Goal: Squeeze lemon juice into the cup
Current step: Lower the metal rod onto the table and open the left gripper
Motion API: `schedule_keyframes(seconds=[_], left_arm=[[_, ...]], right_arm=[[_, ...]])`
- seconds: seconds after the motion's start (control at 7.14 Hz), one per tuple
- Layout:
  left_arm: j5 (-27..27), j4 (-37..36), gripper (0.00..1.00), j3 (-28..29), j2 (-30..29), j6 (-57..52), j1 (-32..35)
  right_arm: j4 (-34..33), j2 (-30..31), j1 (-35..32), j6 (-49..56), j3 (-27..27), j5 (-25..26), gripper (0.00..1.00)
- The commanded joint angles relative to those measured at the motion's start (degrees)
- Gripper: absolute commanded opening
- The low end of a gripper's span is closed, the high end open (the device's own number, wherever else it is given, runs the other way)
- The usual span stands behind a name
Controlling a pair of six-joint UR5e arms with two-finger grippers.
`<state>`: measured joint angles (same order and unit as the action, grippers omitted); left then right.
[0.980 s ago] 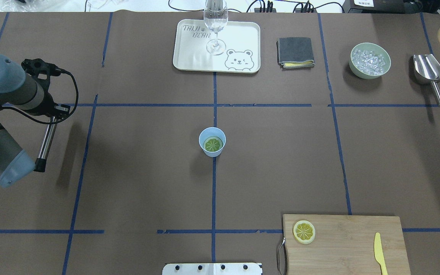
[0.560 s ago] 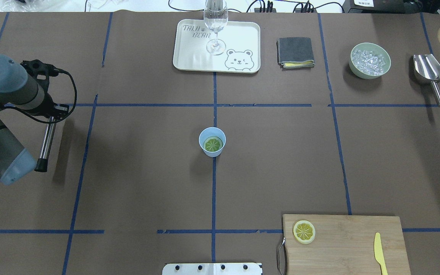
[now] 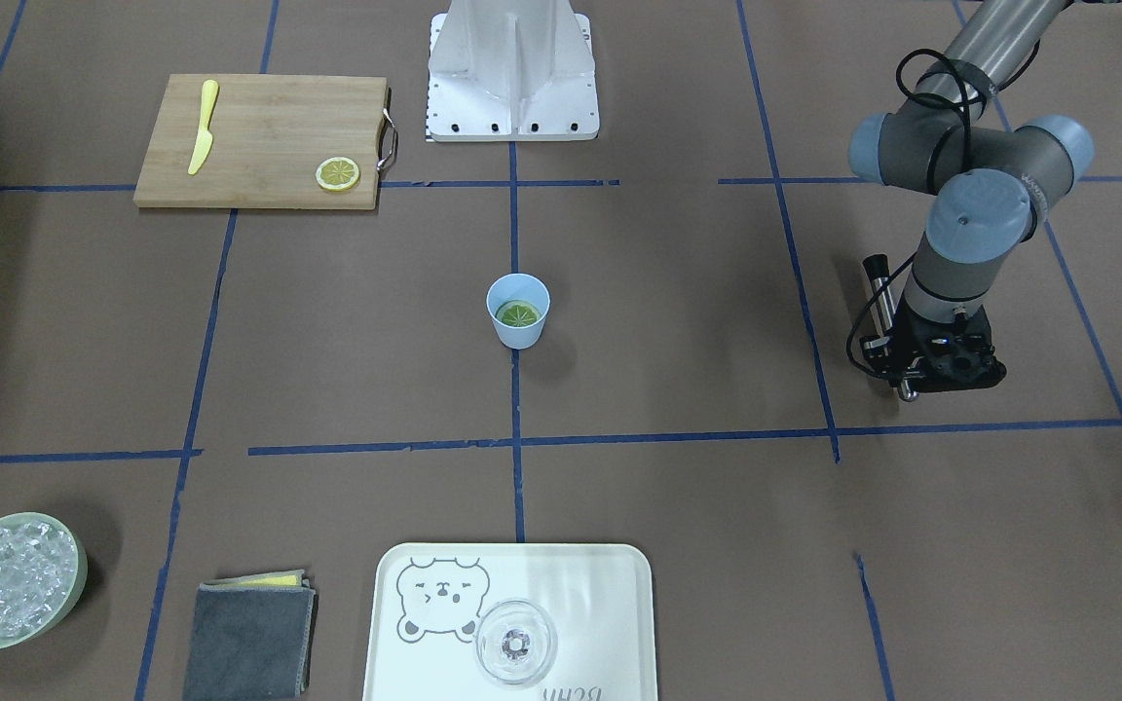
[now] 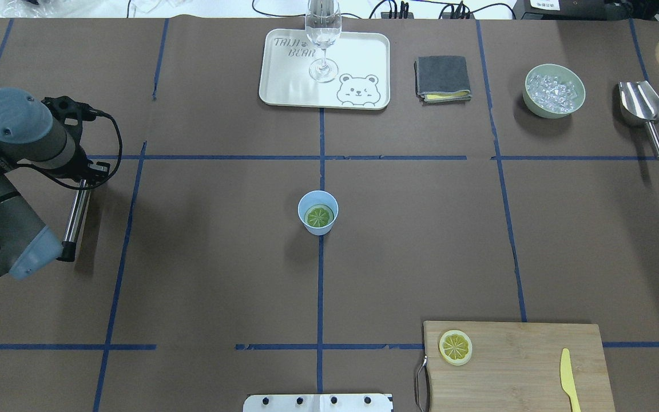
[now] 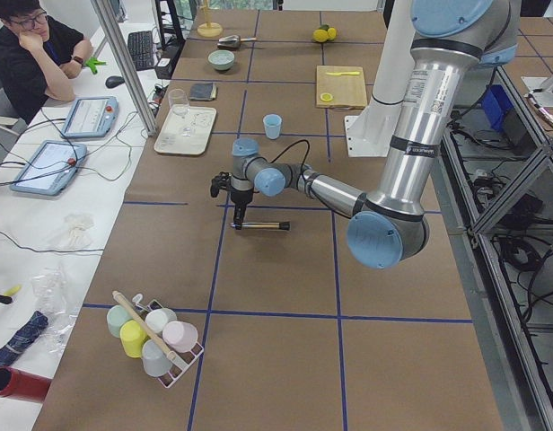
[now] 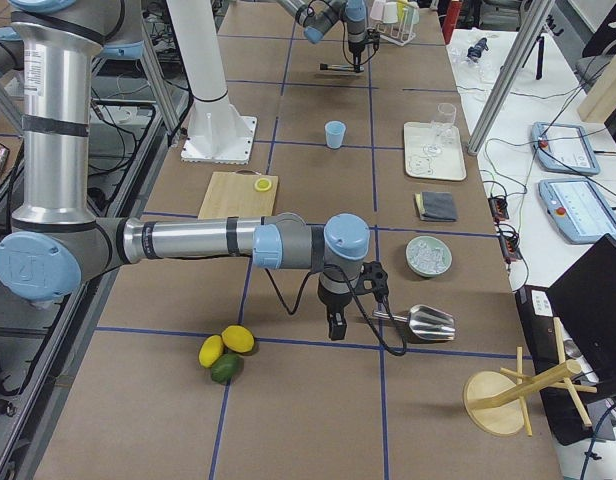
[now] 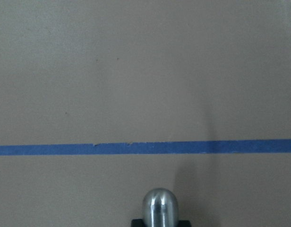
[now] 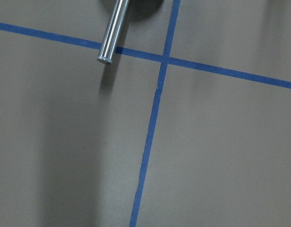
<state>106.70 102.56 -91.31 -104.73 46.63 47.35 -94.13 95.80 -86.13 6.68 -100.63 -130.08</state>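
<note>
Lemon (image 4: 318, 216) lying flat inside cup (image 4: 318, 230), centre of the overhead frame.
The slice is judged light, thin and pliant, best pinched across its rind; the smooth, tapered plastic cup would be tipped easily. A polished steel rod (image 4: 75, 214) is clamped in the left gripper (image 4: 90, 171) at mid-left; the right gripper's opening cannot be told.

The left claw (image 4: 92, 170) edges slightly toward the middle of the bench (image 4: 209, 269), the metal rod (image 4: 77, 214) shifting with it.
</note>
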Motion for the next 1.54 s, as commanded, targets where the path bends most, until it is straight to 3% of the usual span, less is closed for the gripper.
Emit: schedule_keyframes(seconds=[0.0,0.14,0.28,0.42,0.56,0.7,0.84,1.12,1.26,1.4], left_arm=[[0.00,0.09,0.00,0.08,-0.03,-0.22,-0.77],[0.00,0.09,0.00,-0.01,-0.03,-0.22,-0.86],[-0.09,0.00,0.15,-0.01,-0.12,-0.22,-0.77],[-0.18,0.00,0.38,-0.01,-0.12,-0.22,-0.77],[-0.18,0.00,0.80,-0.01,-0.04,-0.22,-0.77],[-0.18,0.00,0.82,-0.01,-0.03,-0.22,-0.86],[-0.35,-0.08,1.00,-0.53,-0.03,-0.31,-0.77],[-0.09,-0.52,1.00,-3.78,-0.03,-1.35,0.88],[0.61,-0.70,1.00,-5.36,0.14,-8.06,5.25],[5.84,-1.31,1.00,-6.68,1.27,-16.14,12.25]], right_arm=[[0.00,0.00,-0.09,0.00,-0.09,0.00,1.00],[0.00,0.00,-0.09,0.09,-0.09,0.00,1.00],[0.00,0.00,0.00,0.09,-0.09,-0.09,1.00],[0.00,0.00,0.00,0.09,-0.18,-0.09,1.00],[0.00,-0.09,0.00,0.00,-0.18,-0.09,1.00],[0.00,-0.18,0.00,-0.09,-0.09,-0.09,1.00],[0.00,-0.18,0.00,-0.09,-0.09,-0.09,1.00],[0.00,-0.18,0.00,-0.26,0.26,0.00,1.00],[0.00,-0.44,0.00,-0.26,0.70,-0.09,1.00],[0.00,-0.44,0.00,0.17,0.70,-0.09,1.00]])
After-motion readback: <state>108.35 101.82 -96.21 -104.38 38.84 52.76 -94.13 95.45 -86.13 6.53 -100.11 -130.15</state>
